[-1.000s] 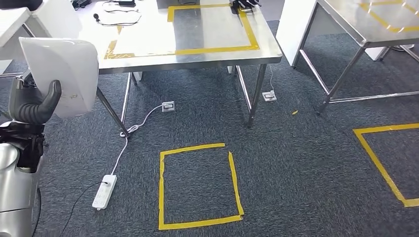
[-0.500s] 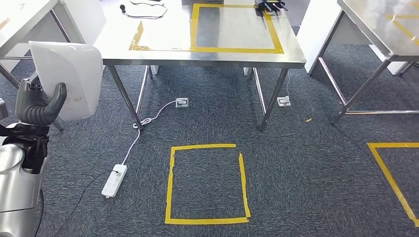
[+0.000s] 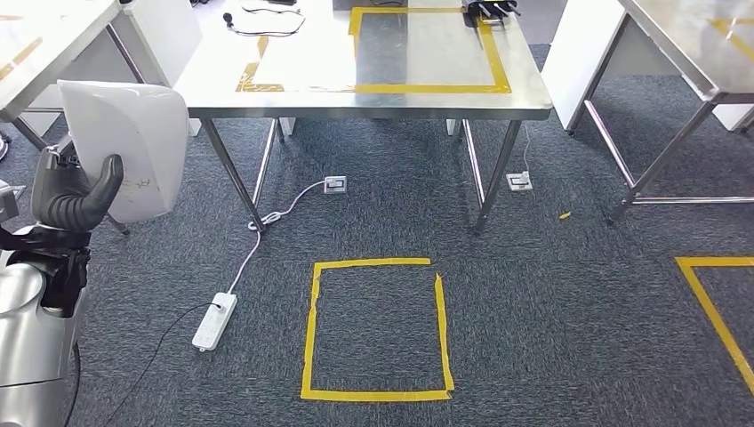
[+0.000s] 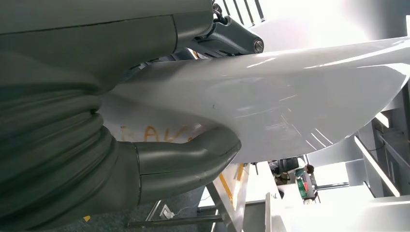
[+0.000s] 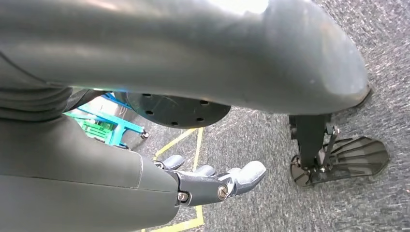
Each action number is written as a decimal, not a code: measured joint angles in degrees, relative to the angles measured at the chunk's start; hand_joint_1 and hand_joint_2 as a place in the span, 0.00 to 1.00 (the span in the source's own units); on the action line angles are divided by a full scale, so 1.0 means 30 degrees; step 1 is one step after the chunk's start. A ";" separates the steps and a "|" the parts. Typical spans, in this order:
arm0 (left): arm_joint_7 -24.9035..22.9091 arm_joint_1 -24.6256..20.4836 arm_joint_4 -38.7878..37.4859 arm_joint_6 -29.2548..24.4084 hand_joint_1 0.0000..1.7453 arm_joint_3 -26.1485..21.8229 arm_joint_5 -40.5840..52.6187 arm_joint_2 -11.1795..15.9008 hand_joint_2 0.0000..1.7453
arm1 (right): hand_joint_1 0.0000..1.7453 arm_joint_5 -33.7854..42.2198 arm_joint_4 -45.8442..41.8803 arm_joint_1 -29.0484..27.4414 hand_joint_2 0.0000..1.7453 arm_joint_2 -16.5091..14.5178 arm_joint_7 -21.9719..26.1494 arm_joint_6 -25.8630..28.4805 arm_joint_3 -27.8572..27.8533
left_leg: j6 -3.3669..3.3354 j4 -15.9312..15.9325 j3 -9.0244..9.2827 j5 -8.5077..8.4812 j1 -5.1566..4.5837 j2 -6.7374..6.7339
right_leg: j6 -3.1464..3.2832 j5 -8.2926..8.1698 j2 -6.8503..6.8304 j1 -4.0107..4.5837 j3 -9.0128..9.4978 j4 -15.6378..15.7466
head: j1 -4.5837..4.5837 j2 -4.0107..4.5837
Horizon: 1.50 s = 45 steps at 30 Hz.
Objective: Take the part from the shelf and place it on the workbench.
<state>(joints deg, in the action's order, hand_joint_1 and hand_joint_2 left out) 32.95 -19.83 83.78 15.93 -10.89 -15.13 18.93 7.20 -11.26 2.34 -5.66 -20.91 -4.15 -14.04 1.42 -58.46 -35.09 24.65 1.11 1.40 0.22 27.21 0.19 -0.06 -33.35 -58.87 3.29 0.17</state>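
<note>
One white curved part (image 3: 124,142) (held up at the left). Three steel worktops: one in the middle (image 3: 267,98), one at the left edge (image 3: 44,44), one at the right (image 3: 676,44). Two yellow tape squares on the carpet (image 3: 378,329) (image 3: 720,307), one power strip (image 3: 214,321), two floor sockets (image 3: 335,184) (image 3: 520,181).

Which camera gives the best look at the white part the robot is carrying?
The head view: it shows the white part whole, held by the left hand. The left wrist view shows just its glossy surface up close; the right wrist view shows carpet instead.
</note>
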 joint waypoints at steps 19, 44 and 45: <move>0.0056 -0.0329 -0.0115 0.0233 1.00 0.0002 0.0036 -0.0171 1.00 | 0.00 0.0306 0.0000 0.0006 0.00 -0.0009 -0.0009 0.0022 -0.0191 | -0.0116 0.0202 0.0585 0.0461 0.0432 0.0083 | -0.1019 0.0626 0.0007 -0.0532 -0.1954 -0.3176 | -0.0195 0.0000; 0.0192 -0.0449 -0.0166 0.0235 1.00 0.0071 -0.0015 -0.0217 1.00 | 0.00 0.0339 -0.0126 0.0166 0.00 0.0014 -0.0769 0.0178 -0.0565 | -0.0909 -0.0281 -0.0600 -0.0262 -0.0303 -0.0172 | -0.0191 0.1987 0.0004 0.0026 0.1107 -0.5069 | -0.0155 0.0000; 0.0184 -0.0424 -0.0173 0.0235 1.00 0.0075 -0.0015 -0.0246 1.00 | 0.00 0.0341 -0.0124 0.0150 0.00 0.0014 -0.0592 0.0157 -0.0566 | -0.0946 -0.0207 -0.0155 0.0085 -0.0284 -0.0134 | -0.0291 0.2669 0.0003 -0.0007 0.0062 -0.5756 | -0.0162 0.0000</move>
<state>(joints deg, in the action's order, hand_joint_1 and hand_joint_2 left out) 33.50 -21.10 83.26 16.64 -10.67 -15.17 18.19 8.22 -11.63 2.79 -5.62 -22.68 -3.68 -15.74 -1.41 -59.08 -35.55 24.91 0.26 1.00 -0.66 35.22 0.20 -0.08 -33.17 -76.14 2.81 0.17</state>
